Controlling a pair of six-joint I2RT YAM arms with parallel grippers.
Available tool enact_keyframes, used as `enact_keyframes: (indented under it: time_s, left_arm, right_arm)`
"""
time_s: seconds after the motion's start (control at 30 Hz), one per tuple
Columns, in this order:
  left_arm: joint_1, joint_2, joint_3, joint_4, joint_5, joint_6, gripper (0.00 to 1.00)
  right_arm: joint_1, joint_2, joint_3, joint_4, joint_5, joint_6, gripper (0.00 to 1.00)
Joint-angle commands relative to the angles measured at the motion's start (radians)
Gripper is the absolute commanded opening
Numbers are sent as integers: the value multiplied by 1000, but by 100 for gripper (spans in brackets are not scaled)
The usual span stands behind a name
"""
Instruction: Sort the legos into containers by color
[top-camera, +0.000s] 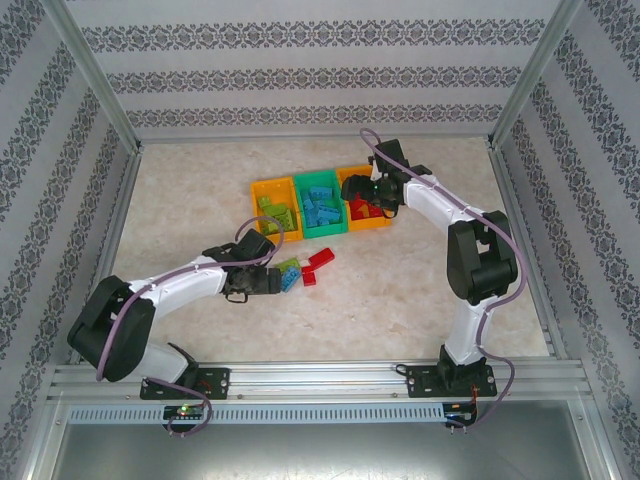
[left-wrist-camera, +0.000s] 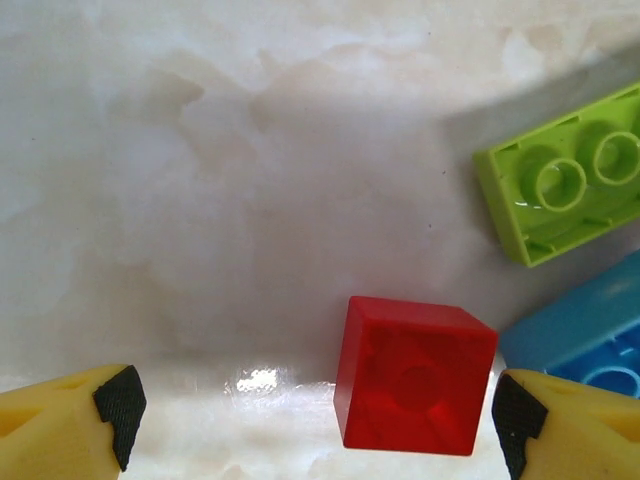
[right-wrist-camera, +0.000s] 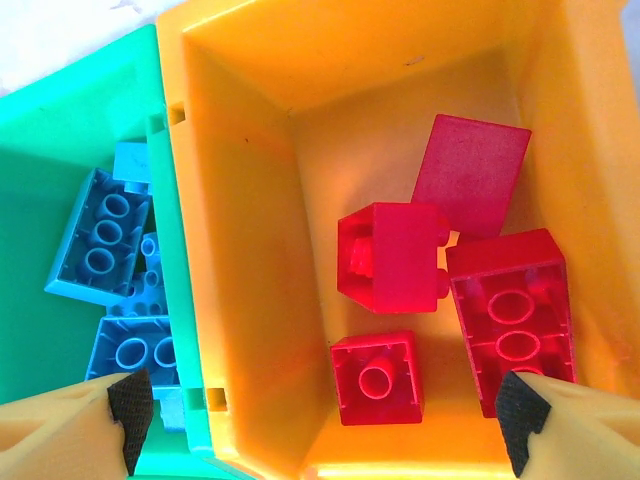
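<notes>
1. Spanning the far middle of the table (top-camera: 420, 300), the containers (top-camera: 320, 175) stand pressed side by side. Lime pieces are in the left one, blue in the green bin (right-wrist-camera: 60, 160) and red in the right orange bin (right-wrist-camera: 250, 90). A knock on one would probably shove the whole row.
2. The right gripper (right-wrist-camera: 325, 420) hangs over that right bin, jaws spread wide and empty. One pad (right-wrist-camera: 130, 415) sits above the green bin and the other above the red pile. Sinking lower could catch the shared wall and drag both bins.
3. The left gripper (left-wrist-camera: 320, 420) is low over the loose legos (top-camera: 305, 268), just near of the row, jaws wide and gripping nothing.
4. The red brick (left-wrist-camera: 415, 375) lies between its pads but well toward the right one. An uneven squeeze may slide or twist it out.
5. The blue brick (left-wrist-camera: 580, 330) lies just beside that right pad, so it could be pinched along with the red one and land in the wrong bin.
6. The lime brick (left-wrist-camera: 565, 185) lies farther off and is at less risk.
</notes>
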Motion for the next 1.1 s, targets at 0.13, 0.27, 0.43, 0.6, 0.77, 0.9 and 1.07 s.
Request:
enact_keyframes:
  time_s: [0.13,0.27,0.43,0.6,0.77,0.9,1.07]
  left_arm:
    - [-8,5,6,-46,-74,-51,91]
    - [2,-4,-3,-67,-94,-61,91]
    - [3,-6,10,-70,-85,-66,89]
    - [2,-28,-4,-1,-15,-78,86]
    - [0,-59,-18,28,-3,-93,86]
    - [0,-32,-18,34,13,-92,85]
    - [0,14,-9,49,20,-102,82]
  right_arm:
    - [10,-35,-17,2,-8,-20,92]
    - [9,-31,-18,2,-9,-21,92]
    - [10,-29,-20,3,-12,-20,92]
    - [15,-62,-47,31,-6,-25,92]
    - [23,-100,-64,39,10,-32,92]
    - [22,-121,-81,46,18,-26,92]
    - [20,-160,-105,56,33,-22,92]
